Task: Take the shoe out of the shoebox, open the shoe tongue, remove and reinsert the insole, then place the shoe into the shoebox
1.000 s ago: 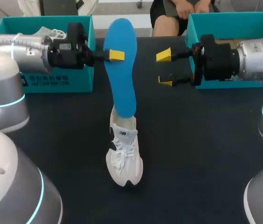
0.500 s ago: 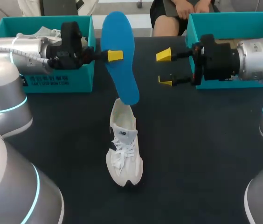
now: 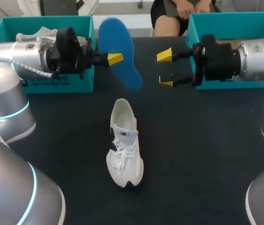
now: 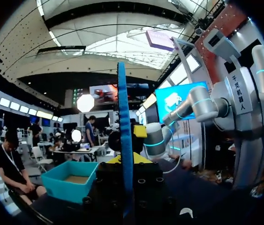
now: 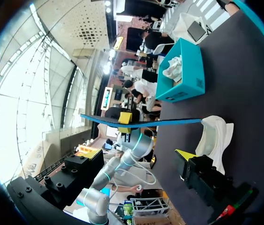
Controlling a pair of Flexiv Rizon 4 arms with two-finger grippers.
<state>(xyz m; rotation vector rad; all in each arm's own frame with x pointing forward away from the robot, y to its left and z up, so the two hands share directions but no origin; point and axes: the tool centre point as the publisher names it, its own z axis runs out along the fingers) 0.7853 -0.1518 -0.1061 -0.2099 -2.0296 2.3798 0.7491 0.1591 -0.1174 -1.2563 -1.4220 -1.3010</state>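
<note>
- A broad stretch of dark bench [image 3: 202, 140] is left bare around the white shoe [image 3: 124, 145], which stands upright near the middle with its toe toward the near edge and its heel toward the far edge.
- The far corners are taken up by two teal boxes: the left shoebox [image 3: 57, 80], in which a second shoe [image 3: 31, 33] is seen, and the right shoebox [image 3: 225, 18]. An open lane is left between them.
- The blue insole [image 3: 118, 42] is held in that lane, clear of the bench and raised above and beyond the heel of the shoe, with no contact between the two.
- The insole is pinched by the left end effector [image 3: 115, 59]. One yellow tip is seen on its near face, while the far tip is hidden in the head view. In the left wrist view the insole [image 4: 124, 140] is seen edge-on between the fingers, so a grip from both sides is likely.
- The right end effector [image 3: 165, 68] is held spread, with nothing between its tips, just beside the insole and in front of the right shoebox.
- In the right wrist view the insole [image 5: 141, 122] is seen as a thin line ahead, with the shoe [image 5: 214, 136] below it.
</note>
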